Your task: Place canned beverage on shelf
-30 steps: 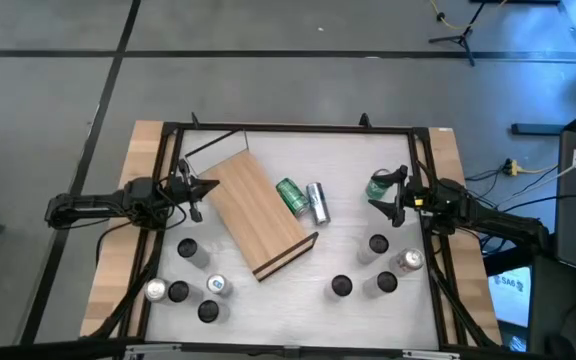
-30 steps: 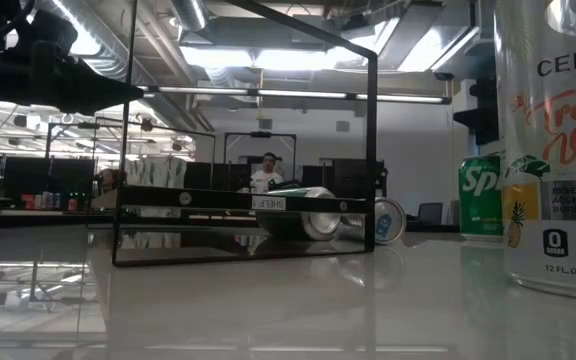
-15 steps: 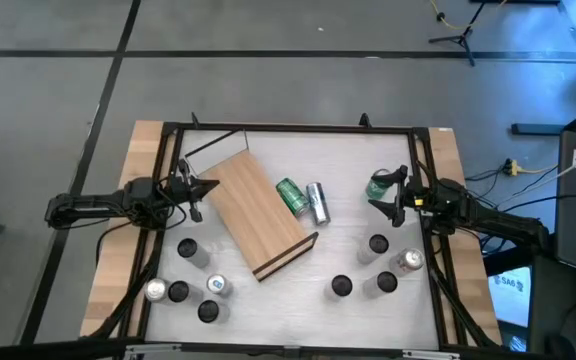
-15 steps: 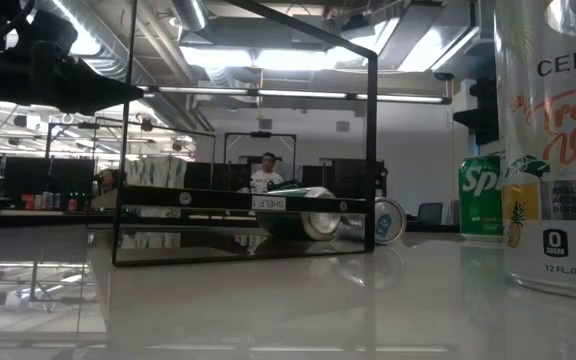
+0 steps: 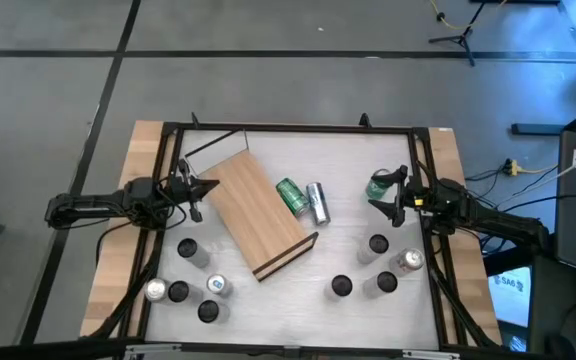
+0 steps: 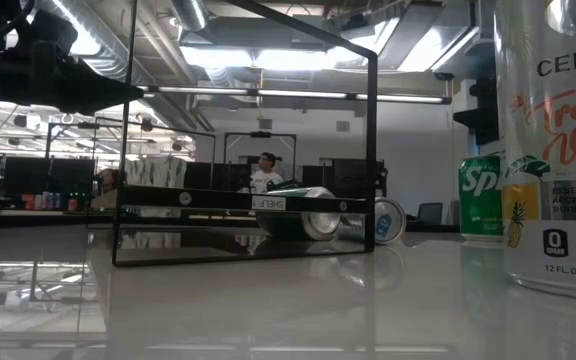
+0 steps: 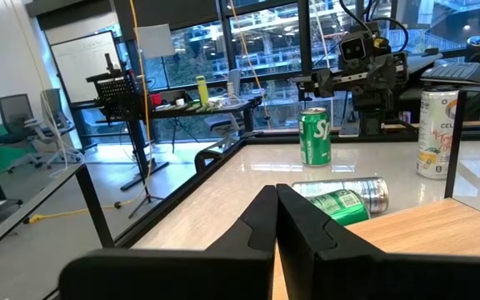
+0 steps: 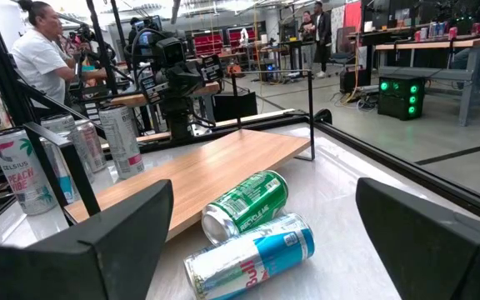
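Shelf: we see the shelf (image 5: 257, 214) lying diagonally mid-bench, empty.
Cans: a green can (image 5: 290, 196) and silver-blue can (image 5: 317, 203) lie at its 3 o'clock.
Left tool (image 5: 200, 190): pressed together, 9 o'clock.
Right tool (image 5: 388, 196): spread, beside an upright green soda can (image 5: 379, 187).

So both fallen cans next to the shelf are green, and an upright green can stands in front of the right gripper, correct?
Only one is. In the high view the two fallen cans beside the shelf are a green can and a silver-and-blue can; the right wrist view confirms it. The upright green can does stand just in front of the right gripper.
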`<state>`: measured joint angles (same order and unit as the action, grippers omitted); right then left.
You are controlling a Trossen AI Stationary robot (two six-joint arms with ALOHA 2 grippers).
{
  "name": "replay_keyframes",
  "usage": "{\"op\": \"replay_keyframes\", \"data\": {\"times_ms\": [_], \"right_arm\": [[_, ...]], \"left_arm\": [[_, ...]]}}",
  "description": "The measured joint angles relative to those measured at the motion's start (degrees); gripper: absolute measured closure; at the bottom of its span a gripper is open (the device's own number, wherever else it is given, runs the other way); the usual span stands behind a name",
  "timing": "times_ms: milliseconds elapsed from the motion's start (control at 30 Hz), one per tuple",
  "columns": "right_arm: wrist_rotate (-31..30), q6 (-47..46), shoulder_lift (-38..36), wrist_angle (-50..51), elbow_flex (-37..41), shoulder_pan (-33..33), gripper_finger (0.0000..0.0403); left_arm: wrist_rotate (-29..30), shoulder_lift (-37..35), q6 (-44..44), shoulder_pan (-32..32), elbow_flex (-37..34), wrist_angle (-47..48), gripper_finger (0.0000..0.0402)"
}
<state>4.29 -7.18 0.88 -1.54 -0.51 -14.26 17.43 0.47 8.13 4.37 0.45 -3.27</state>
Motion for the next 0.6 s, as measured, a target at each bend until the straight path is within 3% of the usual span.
{"op": "replay_keyframes", "data": {"times_ms": [600], "right_arm": [[0.02, 0.01, -0.01, 0.0, -0.01, -0.01, 0.0031]], "left_arm": [[-0.55, -0.01, -0.06, -0.01, 0.0, -1.72, 0.0401]]}}
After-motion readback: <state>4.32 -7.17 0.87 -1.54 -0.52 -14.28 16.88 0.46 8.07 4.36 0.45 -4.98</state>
